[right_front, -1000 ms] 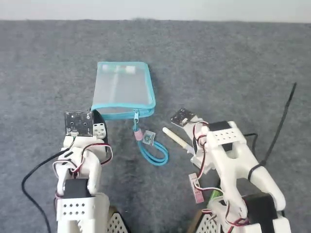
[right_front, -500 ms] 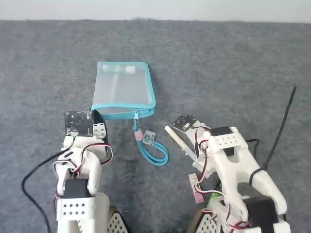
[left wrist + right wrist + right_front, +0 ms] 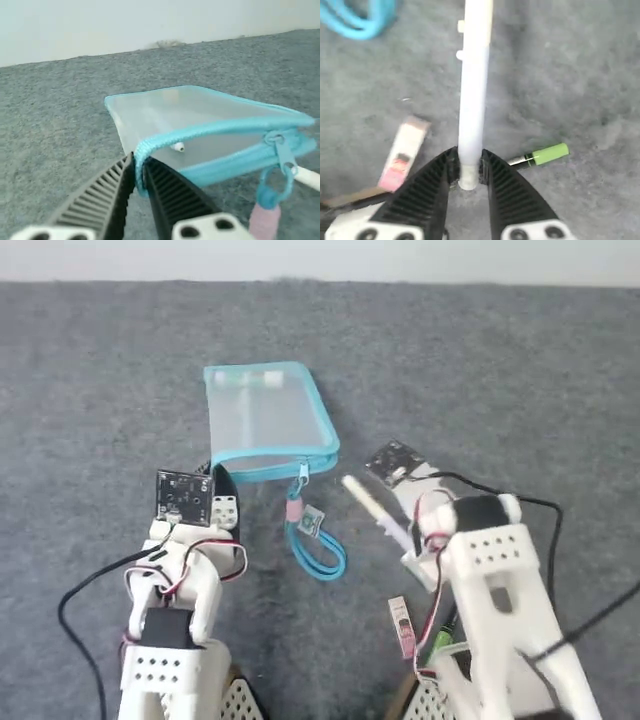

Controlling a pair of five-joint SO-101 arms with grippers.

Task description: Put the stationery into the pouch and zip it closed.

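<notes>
The translucent pouch [image 3: 265, 418] with teal zipper edging lies at mid table, its mouth facing the arms. My left gripper [image 3: 222, 478] is shut on the near left corner of its teal rim [image 3: 139, 165]. A small white item [image 3: 177, 146] shows inside the pouch [image 3: 200, 117]. The zipper pull [image 3: 278, 146] with a pink tag [image 3: 295, 510] and blue strap loop [image 3: 316, 556] hangs at the other end of the mouth. My right gripper [image 3: 405, 537] is shut on a white pen [image 3: 368, 506], which points toward the pouch; in the right wrist view the pen [image 3: 473, 95] stands out from my right gripper [image 3: 468, 172].
A pink eraser [image 3: 402, 626] and a green marker [image 3: 441, 639] lie on the grey carpet near the right arm's base, and both eraser [image 3: 403, 152] and marker [image 3: 540, 154] show under the right wrist. A pale wall borders the carpet's far edge.
The left arm shifted slightly right, dragging the pouch's near corner so the pouch turned. The right arm rose with the pen, which has come off the carpet.
</notes>
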